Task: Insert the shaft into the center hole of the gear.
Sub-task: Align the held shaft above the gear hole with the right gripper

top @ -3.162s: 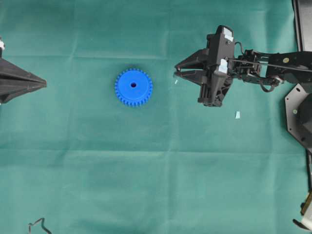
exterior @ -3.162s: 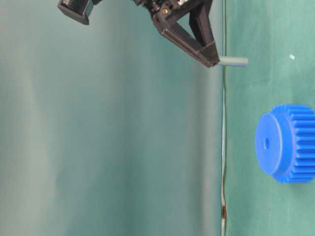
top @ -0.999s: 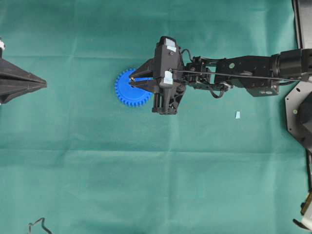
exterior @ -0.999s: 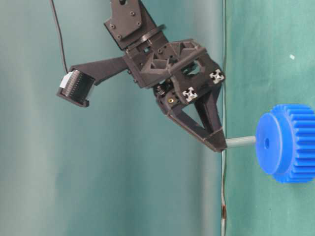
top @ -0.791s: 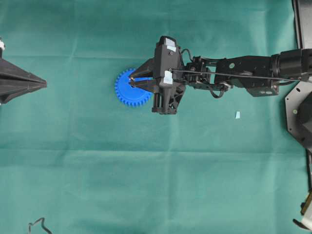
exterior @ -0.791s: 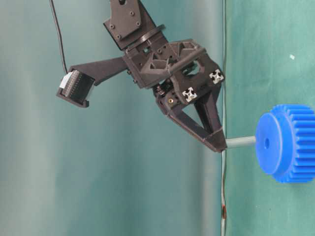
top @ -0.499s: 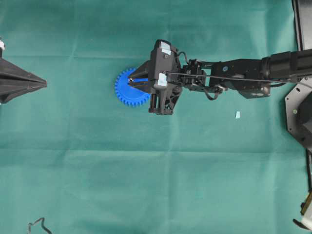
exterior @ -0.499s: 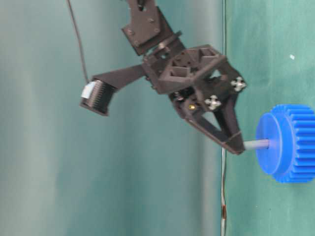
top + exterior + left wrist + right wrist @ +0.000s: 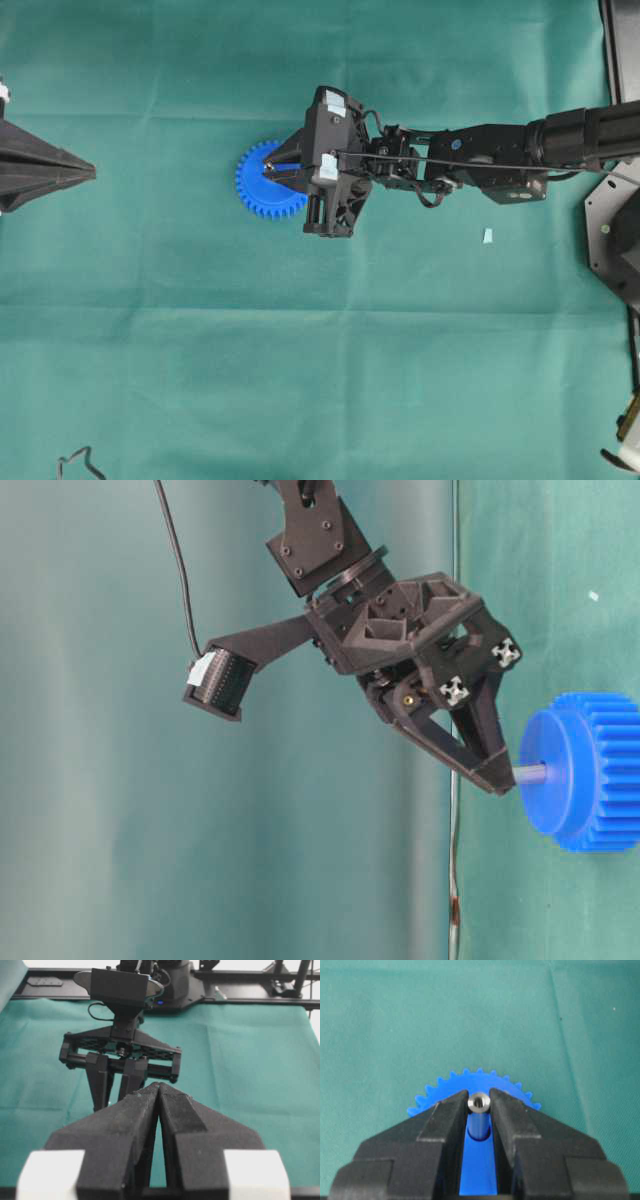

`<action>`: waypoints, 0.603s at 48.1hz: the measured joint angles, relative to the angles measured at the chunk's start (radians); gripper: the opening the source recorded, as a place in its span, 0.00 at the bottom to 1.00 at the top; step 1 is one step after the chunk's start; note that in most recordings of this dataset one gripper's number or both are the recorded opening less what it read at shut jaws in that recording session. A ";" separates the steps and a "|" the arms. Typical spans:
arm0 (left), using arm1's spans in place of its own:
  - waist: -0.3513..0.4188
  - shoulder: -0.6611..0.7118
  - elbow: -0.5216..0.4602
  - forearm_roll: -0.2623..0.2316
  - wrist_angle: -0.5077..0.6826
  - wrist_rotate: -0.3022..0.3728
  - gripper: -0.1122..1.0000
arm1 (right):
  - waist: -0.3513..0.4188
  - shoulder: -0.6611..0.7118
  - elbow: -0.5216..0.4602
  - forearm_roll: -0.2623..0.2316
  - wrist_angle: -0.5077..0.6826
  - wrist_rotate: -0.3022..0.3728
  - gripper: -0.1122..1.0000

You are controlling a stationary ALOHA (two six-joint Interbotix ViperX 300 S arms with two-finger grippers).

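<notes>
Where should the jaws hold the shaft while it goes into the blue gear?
At its top end, as the right gripper does now: the shaft stands upright over the gear, so coming from above leaves its lower end free for the hole.

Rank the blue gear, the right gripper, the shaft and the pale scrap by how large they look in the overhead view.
1. Right gripper: it looks largest, though it sits above the table, nearer the camera.
2. Blue gear, partly covered.
3. Pale scrap.
4. Shaft: only its top end shows overhead, between the fingers.
</notes>
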 measured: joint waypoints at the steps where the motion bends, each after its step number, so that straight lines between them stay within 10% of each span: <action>1: 0.000 0.000 0.000 0.000 0.000 0.000 0.10 | 0.000 -0.005 0.000 -0.002 0.000 0.000 0.25; 29: 0.000 0.000 0.000 0.000 0.005 0.000 0.10 | -0.002 -0.018 -0.002 -0.002 0.002 0.006 0.25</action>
